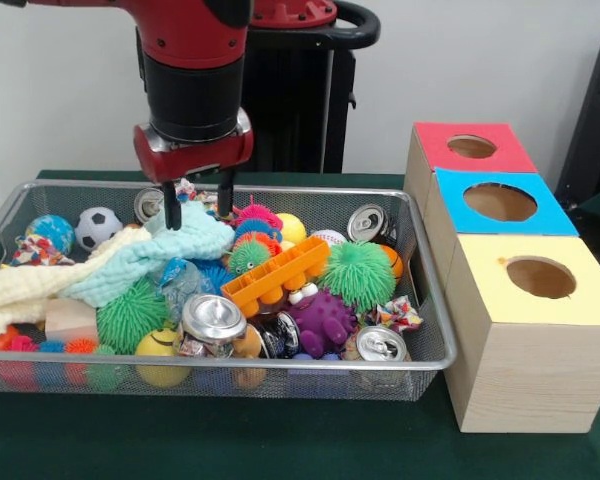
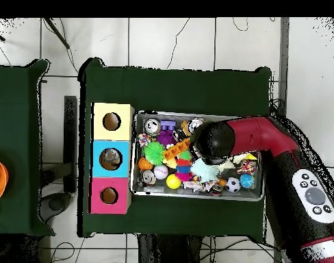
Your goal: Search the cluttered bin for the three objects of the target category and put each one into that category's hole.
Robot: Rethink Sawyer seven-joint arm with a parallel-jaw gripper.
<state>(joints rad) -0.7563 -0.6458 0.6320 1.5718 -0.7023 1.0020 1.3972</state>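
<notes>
- We are seeing even, fairly bright indoor light in the front view, with no hard shadows.
- Soft glare is showing on the drink can [image 1: 213,319] tops.
- The bin [image 1: 435,330] is casting only a faint shadow onto the green table [image 1: 280,440].

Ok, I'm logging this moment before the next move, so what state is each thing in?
gripper: open, fingers pointing down over the light blue cloth.
bin: full of toys, cans and cloths.
clear plastic wad: lying in the bin, partly under the cloth.
cans: lying loose among the toys.
red box: hole empty as far as seen.
blue box: the same.
yellow box: the same.
</notes>
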